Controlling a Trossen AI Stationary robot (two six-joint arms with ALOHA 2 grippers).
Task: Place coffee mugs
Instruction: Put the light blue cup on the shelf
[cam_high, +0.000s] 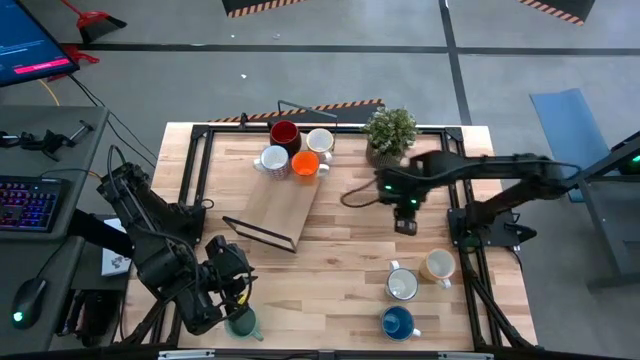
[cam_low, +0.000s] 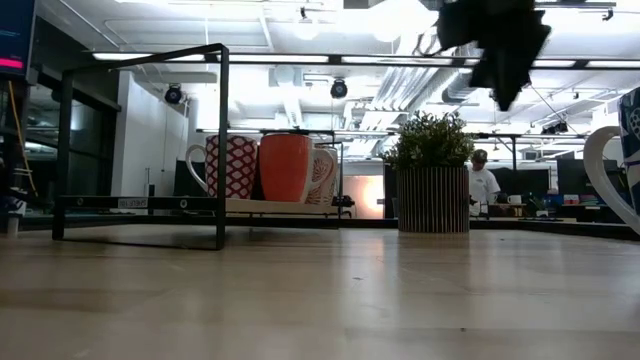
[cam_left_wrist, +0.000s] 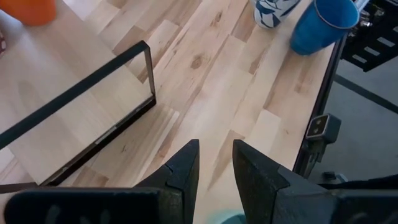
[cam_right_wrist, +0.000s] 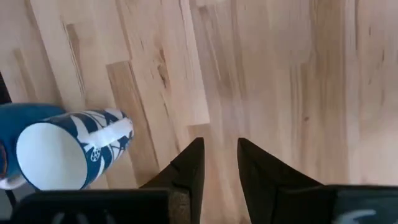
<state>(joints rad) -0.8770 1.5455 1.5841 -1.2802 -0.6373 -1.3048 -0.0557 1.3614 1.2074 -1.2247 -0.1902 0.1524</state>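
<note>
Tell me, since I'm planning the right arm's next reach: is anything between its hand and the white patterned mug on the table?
Nothing visible. The right hand, empty, hangs over bare wood, and the white patterned mug stands toward the table's near edge, beside the tan mug. Only open tabletop lies between them.

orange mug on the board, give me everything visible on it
The orange mug is small, round and glossy, ceramic by its look, standing upright with its open mouth up. It sits on the pale wooden board behind the black wire rack, at the table's far side. It stands packed among three others: the dark red mug, a white mug and a patterned white mug. Whether they touch is unclear. Neither tool is near it.
</note>
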